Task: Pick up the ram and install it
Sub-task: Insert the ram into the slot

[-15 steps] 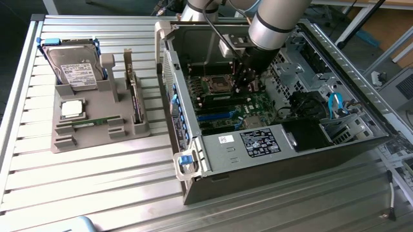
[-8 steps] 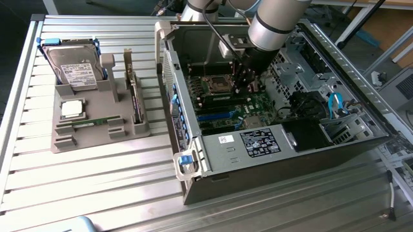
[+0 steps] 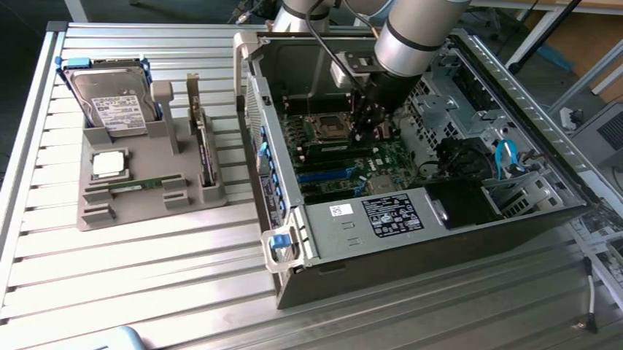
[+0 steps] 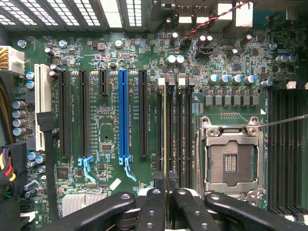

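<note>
We read this as robotics lab or assembly workshop: slatted aluminium-profile bench (image 3: 146, 277), open black desktop computer case (image 3: 322, 233) lying on it, grey moulded fixture tray (image 3: 146, 157) holding silver hard drive (image 3: 112, 102), grey industrial robot arm (image 3: 413, 36) reaching inside case.

One slatted metal surface (image 3: 146, 277) carries one open black computer case (image 3: 255, 95) and one grey plastic holder tray (image 3: 146, 210). Thin green ram sticks number two: the lying ram stick (image 3: 143, 183) and the gripped ram stick (image 4: 164, 125), edge-on in the one black claw (image 4: 164, 192). There is one silver hard drive (image 3: 117, 108), one square silver processor chip (image 3: 109, 164) and one dark expansion card (image 3: 204, 149). The one green motherboard (image 4: 110, 120) has one blue slot (image 4: 123, 115), one white slot (image 4: 43, 106), four black expansion slots (image 4: 65, 115) and one metal processor socket (image 4: 231, 161).
</note>
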`<state>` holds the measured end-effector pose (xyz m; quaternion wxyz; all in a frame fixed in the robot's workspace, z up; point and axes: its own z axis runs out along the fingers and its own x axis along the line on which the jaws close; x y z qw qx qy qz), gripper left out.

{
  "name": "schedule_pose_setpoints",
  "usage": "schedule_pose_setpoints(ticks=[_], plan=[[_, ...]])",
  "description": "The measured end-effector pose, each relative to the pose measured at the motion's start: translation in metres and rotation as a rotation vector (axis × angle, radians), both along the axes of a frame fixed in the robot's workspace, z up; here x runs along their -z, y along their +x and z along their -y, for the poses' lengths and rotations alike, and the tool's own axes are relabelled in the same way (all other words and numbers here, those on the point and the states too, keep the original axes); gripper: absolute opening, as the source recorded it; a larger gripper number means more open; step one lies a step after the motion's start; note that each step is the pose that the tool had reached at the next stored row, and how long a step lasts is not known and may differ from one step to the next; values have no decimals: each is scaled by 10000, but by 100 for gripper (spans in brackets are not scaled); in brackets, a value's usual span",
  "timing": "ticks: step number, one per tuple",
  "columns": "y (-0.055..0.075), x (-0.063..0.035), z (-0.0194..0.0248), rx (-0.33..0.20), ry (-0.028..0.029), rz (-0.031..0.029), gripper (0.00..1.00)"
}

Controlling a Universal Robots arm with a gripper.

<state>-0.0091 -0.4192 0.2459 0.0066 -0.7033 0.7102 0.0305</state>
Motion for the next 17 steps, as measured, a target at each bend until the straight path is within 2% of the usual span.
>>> schedule_pose_setpoints(ticks=[17], plan=[[0,44,0,64,-1,-1,12]])
